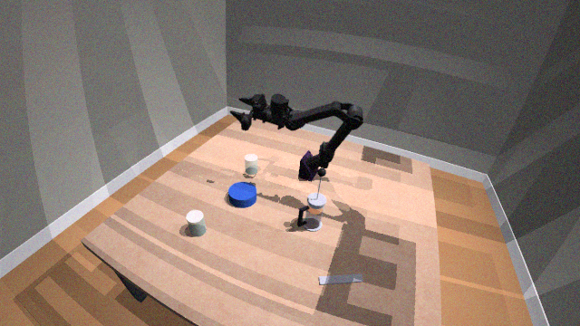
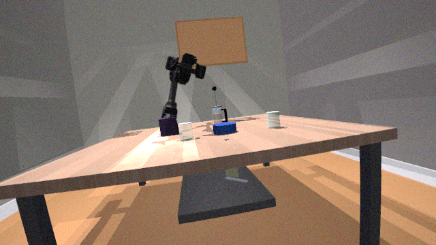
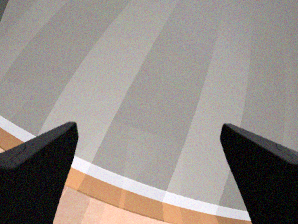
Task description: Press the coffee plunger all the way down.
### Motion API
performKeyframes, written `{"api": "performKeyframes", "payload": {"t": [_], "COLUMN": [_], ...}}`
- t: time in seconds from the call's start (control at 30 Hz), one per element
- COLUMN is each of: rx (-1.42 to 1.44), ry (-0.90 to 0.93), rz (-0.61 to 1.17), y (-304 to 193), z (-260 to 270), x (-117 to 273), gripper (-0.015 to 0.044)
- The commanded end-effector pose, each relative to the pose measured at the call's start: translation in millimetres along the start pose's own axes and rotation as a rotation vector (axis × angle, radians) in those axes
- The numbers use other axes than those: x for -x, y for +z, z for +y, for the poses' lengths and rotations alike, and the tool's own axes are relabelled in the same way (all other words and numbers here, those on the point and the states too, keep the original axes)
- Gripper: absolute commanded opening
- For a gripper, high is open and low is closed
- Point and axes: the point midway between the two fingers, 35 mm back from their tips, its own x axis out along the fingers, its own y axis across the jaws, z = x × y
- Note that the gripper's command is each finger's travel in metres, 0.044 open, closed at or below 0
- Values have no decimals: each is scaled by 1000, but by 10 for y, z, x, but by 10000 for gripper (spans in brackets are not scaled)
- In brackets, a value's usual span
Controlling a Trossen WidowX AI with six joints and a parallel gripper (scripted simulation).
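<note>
Bench [image 1: 254, 272] count: one press [image 1: 315, 210], two cups [image 1: 196, 223] [image 1: 251, 164], one blue puck [image 1: 242, 194], one grey strip [image 1: 341, 279]. One arm. The press stands upright mid-bench, beside the puck, its plunger knob [image 1: 321, 172] raised high on the rod. The claw [image 1: 242, 110] is held high above the far bench edge, well apart from the press, fingers spread wide, nothing between them.

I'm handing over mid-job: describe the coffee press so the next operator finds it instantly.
On the wooden table, look just in front of the arm's purple base. The coffee press stands there, right of the blue disc. Unlike the two plain cups, it has a dark side handle and a thin rod topped by a black knob.
</note>
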Motion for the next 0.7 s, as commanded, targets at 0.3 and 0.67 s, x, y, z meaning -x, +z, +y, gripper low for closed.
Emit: {"api": "performKeyframes", "payload": {"t": [0.3,0.67], "rx": [217,312], "ry": [414,1069], "rz": [203,359], "y": [-8,199], "z": [583,1161], "x": [307,1563], "gripper": [440,440]}}
